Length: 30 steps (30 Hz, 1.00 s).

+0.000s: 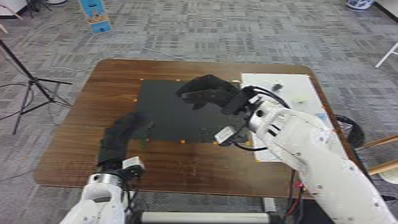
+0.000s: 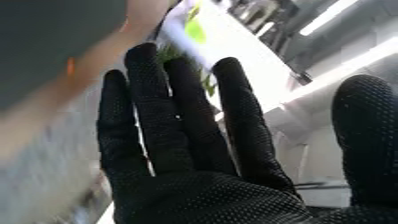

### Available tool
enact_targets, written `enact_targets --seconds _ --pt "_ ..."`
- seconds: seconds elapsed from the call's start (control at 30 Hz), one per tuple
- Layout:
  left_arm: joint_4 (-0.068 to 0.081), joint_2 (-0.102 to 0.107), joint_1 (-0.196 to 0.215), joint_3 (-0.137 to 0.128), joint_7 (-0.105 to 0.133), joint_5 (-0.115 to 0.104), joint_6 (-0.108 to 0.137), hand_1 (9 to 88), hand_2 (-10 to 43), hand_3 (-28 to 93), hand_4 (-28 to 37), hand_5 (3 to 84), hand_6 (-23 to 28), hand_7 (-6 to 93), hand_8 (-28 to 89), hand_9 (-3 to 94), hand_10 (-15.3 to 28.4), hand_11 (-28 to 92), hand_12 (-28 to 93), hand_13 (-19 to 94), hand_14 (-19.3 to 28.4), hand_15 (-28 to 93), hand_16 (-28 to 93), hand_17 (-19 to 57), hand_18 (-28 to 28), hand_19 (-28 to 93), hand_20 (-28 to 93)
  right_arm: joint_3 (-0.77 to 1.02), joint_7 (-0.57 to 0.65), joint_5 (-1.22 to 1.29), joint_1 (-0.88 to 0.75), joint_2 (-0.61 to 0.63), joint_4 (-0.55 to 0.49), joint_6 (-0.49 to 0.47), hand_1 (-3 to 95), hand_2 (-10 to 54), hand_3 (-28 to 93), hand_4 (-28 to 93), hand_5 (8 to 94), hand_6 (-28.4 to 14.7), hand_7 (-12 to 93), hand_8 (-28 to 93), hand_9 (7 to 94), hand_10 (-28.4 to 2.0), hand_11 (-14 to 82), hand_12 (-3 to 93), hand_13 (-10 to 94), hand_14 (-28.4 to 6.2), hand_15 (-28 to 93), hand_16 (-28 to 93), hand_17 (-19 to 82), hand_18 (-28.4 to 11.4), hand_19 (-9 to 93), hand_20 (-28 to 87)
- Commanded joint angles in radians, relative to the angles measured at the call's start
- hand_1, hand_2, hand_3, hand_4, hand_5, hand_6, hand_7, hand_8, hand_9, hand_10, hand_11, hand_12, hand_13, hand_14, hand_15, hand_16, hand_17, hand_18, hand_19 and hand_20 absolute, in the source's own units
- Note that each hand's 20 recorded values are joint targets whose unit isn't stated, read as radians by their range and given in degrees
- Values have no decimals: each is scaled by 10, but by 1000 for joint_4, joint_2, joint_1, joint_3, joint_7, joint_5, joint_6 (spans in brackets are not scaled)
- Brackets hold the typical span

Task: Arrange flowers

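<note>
In the head view my right hand [image 1: 208, 92] is over the upper part of the black mat [image 1: 167, 112], near the white board [image 1: 311, 96]. My left hand [image 1: 126, 129] is raised by the mat's left edge, its fingers extended. A small dark item [image 1: 277, 87] and a pale greenish spot lie on the white board. In the right wrist view my right hand [image 2: 195, 192] is open, fingers straight and thumb apart, nothing held. Behind its fingertips are a bright green leaf [image 2: 195, 30] and thin green stems, partly hidden by the fingers. No blossom can be made out.
The brown wooden table [image 1: 169, 173] surrounds the mat, with small orange markers [image 1: 183, 141] at the mat's edges. My right forearm [image 1: 306, 145] crosses the white board. A black tripod [image 1: 34, 80] stands on the floor at the left, and wooden legs at the right.
</note>
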Motion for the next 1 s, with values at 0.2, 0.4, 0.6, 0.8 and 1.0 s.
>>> enact_targets --seconds 0.2,0.4,0.6,0.8,1.0 --pt "42 141 36 -246 38 -60 83 238 117 748 -283 506 16 176 -89 507 124 182 115 376 123 115 -28 55 68 27 148 -77 154 210 -23 -90 36 -35 186 78 617 -109 502 -61 141 -46 563 -191 94 204 474 -209 286 282 175 -218 481 417" --pt "78 173 40 -299 21 -85 60 238 116 748 -283 506 16 172 -89 508 125 179 113 374 122 115 -30 53 70 26 148 -137 259 436 1 -131 103 -143 168 139 568 -132 507 -81 82 -53 567 -181 67 144 474 -201 181 260 184 -203 448 390" --pt "101 173 42 -315 -18 -96 -9 235 125 739 -283 509 16 166 -89 510 125 174 112 376 122 116 -31 53 71 25 148 -219 227 435 57 -177 164 -224 151 187 505 -145 504 -93 65 -56 534 -175 60 120 446 -194 130 268 169 -198 409 368" --pt "127 159 7 -261 -47 -38 -89 232 134 734 -283 511 17 161 -87 512 126 172 111 380 125 118 -31 54 74 29 149 -234 174 389 93 -263 270 -334 128 205 517 -161 432 -87 64 -61 463 -146 47 91 410 -188 117 284 148 -200 395 368" --pt "140 148 -18 -228 -55 -15 -129 232 136 732 -283 512 17 159 -84 513 126 169 113 382 125 118 -32 55 76 31 148 -232 153 298 89 -303 312 -310 117 204 548 -166 405 -86 67 -64 434 -140 43 81 406 -188 115 297 140 -202 397 372"
